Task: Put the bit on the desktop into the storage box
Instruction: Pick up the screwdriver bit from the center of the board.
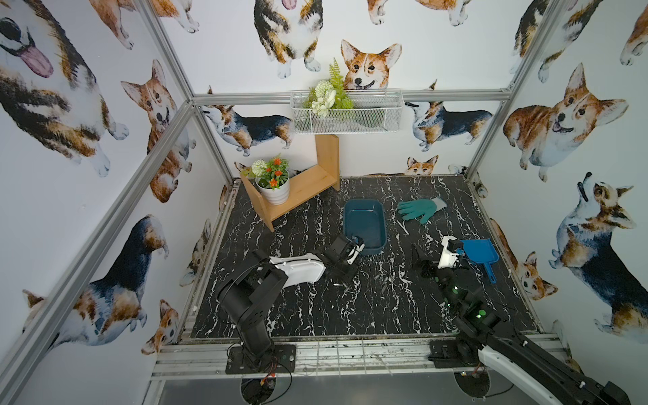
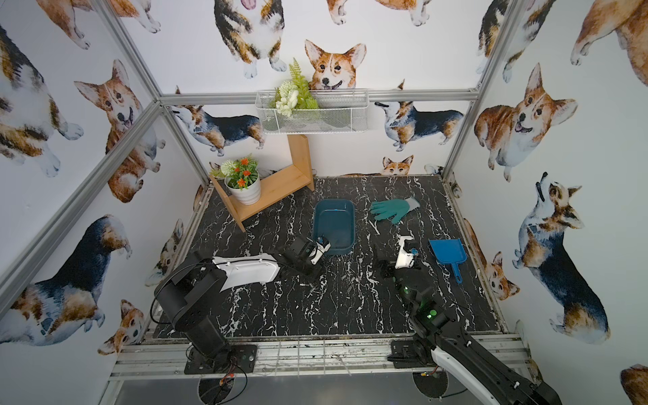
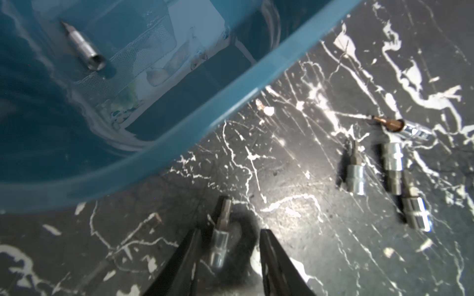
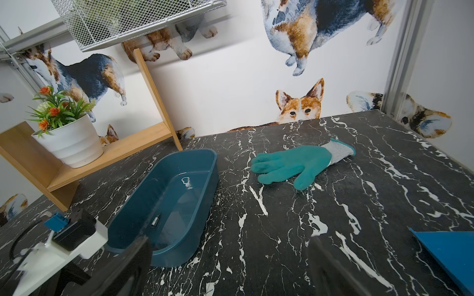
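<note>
- The bit [image 3: 220, 241] I am after lies on the table [image 3: 333, 243], just outside the near wall of the storage box [image 3: 179, 107]. Its narrow tip points toward that wall.
- My left gripper [image 3: 230, 232] straddles it with the jaws partly open. One finger sits close against the bit's side and the other stands clear of it. Blur keeps me from telling whether the near finger touches, and I judge that nothing is clamped yet.
- To grasp well, I should centre myself so both fingers meet the bit together. I should close on the thick chrome barrel, not the thin tip. A one-sided push would likely roll or spin such a small round piece away.
- Once it is held, I should lift straight up until it clears the box rim, which is right beside me. Then I carry it over the box floor, where a second bit [image 3: 83, 44] already lies, and let go low so it does not bounce out.
- Several loose bits [image 3: 356, 176] lie well apart to one side. They wait their turn, and I should not brush them.
- My right gripper [image 4: 229, 241] is spread wide and empty, low over the table between the storage box and the scoop [image 4: 451, 251], with the glove [image 4: 295, 166] beyond. It should keep clear of my path.
</note>
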{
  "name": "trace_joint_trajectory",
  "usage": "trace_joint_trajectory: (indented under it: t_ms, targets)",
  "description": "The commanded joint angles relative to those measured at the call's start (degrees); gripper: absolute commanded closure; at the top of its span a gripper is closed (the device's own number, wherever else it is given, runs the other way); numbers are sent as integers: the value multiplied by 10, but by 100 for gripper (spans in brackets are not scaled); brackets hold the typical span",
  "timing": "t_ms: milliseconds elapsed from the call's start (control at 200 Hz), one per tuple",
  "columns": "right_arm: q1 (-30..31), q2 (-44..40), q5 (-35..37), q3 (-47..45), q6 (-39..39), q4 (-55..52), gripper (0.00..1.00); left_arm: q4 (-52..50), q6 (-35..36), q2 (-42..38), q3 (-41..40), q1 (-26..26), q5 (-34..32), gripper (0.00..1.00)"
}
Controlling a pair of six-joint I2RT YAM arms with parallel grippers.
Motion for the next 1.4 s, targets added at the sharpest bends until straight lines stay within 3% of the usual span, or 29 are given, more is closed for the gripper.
trace_joint_trajectory:
  t_ms: [0,856,1391]
  targets:
    - [1,0,8,1,1,10,0,-8,0,0,-5,1,-14,59]
    - [1,0,10,-1,2,14,0,-55,-4,12,19,-39,-107,84]
    - [1,4,8,-1,3,17,0,-66,-46,-142,39,-36,-81,88]
